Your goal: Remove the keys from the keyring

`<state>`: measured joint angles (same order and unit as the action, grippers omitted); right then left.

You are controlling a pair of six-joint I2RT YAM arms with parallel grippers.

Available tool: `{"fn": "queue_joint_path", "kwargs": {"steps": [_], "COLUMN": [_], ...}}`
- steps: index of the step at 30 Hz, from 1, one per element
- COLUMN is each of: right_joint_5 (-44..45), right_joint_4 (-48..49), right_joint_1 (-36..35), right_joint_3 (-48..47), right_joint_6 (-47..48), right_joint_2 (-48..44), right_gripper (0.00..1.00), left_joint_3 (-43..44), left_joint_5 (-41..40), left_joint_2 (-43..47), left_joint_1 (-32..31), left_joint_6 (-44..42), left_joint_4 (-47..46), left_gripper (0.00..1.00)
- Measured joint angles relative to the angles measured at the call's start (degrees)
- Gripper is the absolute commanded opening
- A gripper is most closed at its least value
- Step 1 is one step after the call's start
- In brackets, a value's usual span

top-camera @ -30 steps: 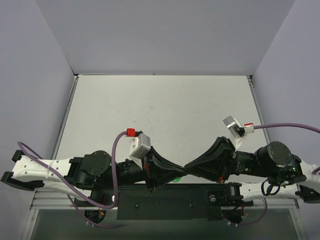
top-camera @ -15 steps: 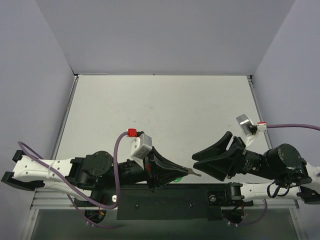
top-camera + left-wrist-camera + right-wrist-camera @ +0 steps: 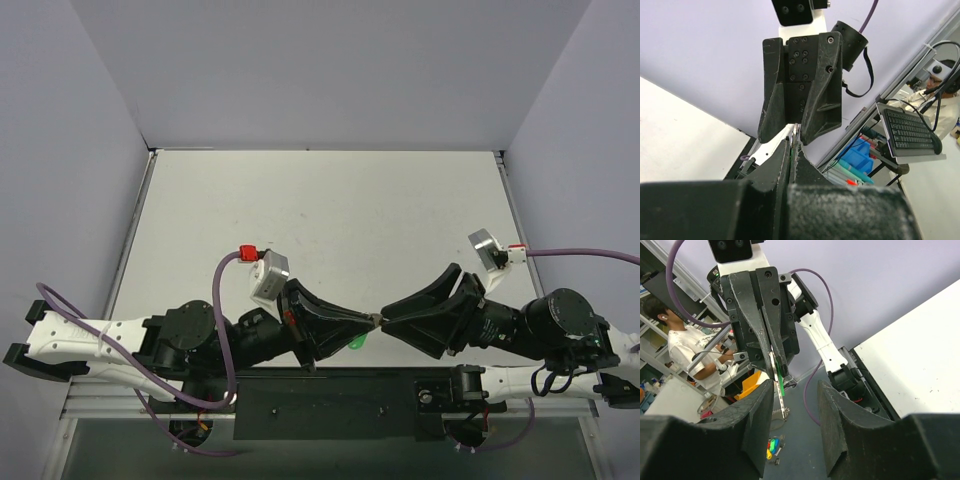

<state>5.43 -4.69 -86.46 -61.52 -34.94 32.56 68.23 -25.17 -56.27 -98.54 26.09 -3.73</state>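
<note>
My left gripper is shut on the bright green keyring, held up off the table near its front edge. The silver key sticks out past the left fingertips, lying along the green piece. In the top view a patch of green keyring shows under the left fingers. My right gripper faces the left one tip to tip and stands open, its fingers either side of the key's free end. The key is close to one right finger; I cannot tell if they touch. In the left wrist view the left gripper is pressed shut.
The white table stretches away behind both arms, walled at left, right and back. A dark mounting rail runs along the front edge below the grippers. A bunch of coloured keys lies on the floor beyond the table.
The right gripper opened and drew back to the right, then came in again, open, around the key's end. The left gripper stayed shut and shifted slightly up.
</note>
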Motion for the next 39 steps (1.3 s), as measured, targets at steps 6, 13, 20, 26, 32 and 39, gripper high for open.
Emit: {"fn": "queue_joint_path", "kwargs": {"steps": [6,13,20,26,32,39], "right_joint_5": [0.0,0.2,0.2,0.2,0.2,0.6], "right_joint_4": [0.0,0.2,0.3,0.2,0.2,0.2], "right_joint_1": [0.0,0.0,0.0,0.0,0.0,0.0], "right_joint_3": [0.0,0.0,0.0,-0.1,-0.1,-0.1], "right_joint_6": [0.0,0.3,0.3,0.4,0.5,0.5], "right_joint_2": [0.7,0.7,1.4,1.5,1.5,1.3], "right_gripper": [0.33,0.16,0.21,0.2,0.19,0.19], "left_joint_3": [-1.2,-1.3,-2.2,-2.4,-2.9,-3.4], "left_joint_5": [-2.0,-3.0,-3.4,-3.6,-3.6,-3.6], "left_joint_2": [0.0,0.0,0.0,0.1,0.3,0.4], "left_joint_1": [0.0,0.0,0.0,0.0,0.0,0.0], "left_joint_6": [1.5,2.2,2.4,3.2,3.4,3.5], "left_joint_4": [-1.3,-1.8,-2.6,-3.1,-3.5,-3.4], "left_gripper": [0.0,0.0,0.0,0.0,0.0,0.0]}}
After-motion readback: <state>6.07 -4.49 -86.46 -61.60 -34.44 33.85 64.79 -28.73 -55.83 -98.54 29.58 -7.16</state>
